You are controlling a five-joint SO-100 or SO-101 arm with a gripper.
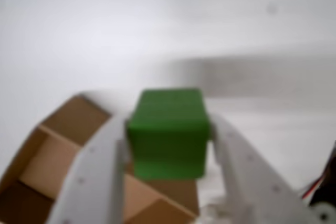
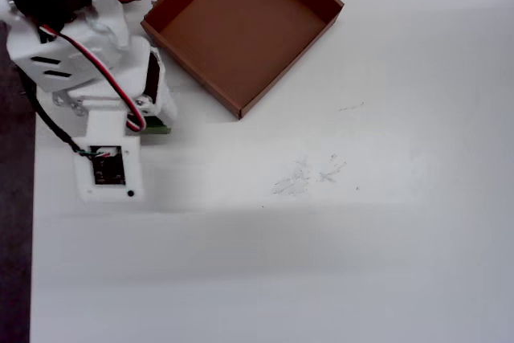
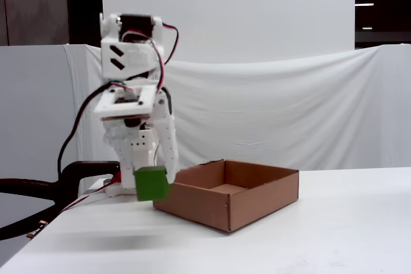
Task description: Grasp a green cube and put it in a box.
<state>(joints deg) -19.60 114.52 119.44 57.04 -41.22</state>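
Wrist view: the white two-finger gripper (image 1: 169, 145) is clamped on the small solid green cube (image 1: 169, 132), one finger on each side face; the picture is blurred. The shallow brown cardboard box (image 1: 50, 156) shows below and to the left of the fingers, one corner passing under the cube.

Overhead view: the white arm (image 2: 88, 62) hides the cube almost fully; only a green sliver (image 2: 157, 129) shows at its edge. The box (image 2: 241, 26) lies up and to the right of the gripper, near it, empty, on the white table (image 2: 337, 238).

Fixed view: the cube (image 3: 151, 183) hangs between the fingers, clear of the table, just beside the box's (image 3: 257, 200) near left wall and about level with its rim.

Doing it well: judged from this, the carry is under way. Lift above the rim, travel over the floor, then open low over the middle.
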